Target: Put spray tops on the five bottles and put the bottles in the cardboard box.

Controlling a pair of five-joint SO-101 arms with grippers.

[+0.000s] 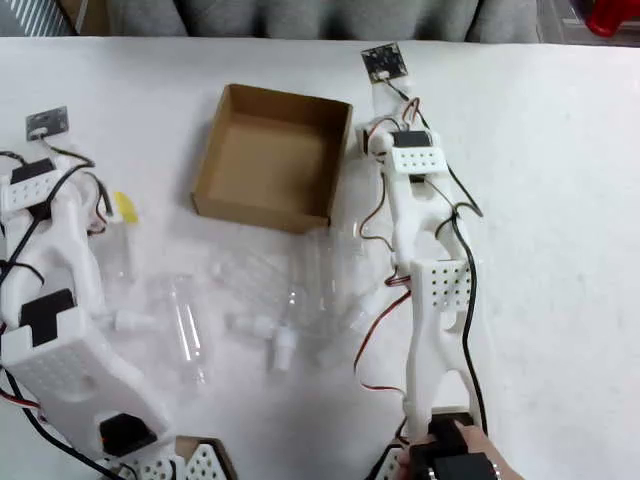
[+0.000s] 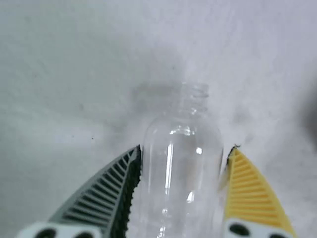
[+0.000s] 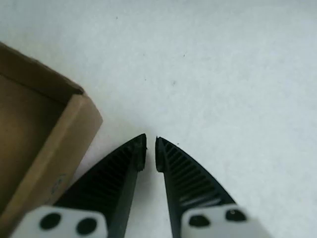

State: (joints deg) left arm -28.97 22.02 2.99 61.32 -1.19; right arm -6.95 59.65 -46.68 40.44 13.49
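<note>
Left gripper (image 2: pixel 185 148) pinching a clear plastic bottle (image 2: pixel 181 168), right gripper (image 3: pixel 150 148) pressed together beside the brown cardboard box (image 1: pixel 262 213)

In the left wrist view, the bottle sits between the grey finger and the yellow finger, both against its sides, and its threaded neck is bare, with no spray top on it. In the high view, this arm stands at the 9 o'clock edge of the white table (image 1: pixel 560 200). The open box lies toward 12 o'clock, and the right gripper is at the box's 3 o'clock side, just beside a corner, its black fingers nearly touching with nothing between them. More clear bottles (image 1: pixel 185 325) lie on their sides at 6 o'clock of the box, with loose white spray tops (image 1: pixel 285 348) among them
</note>
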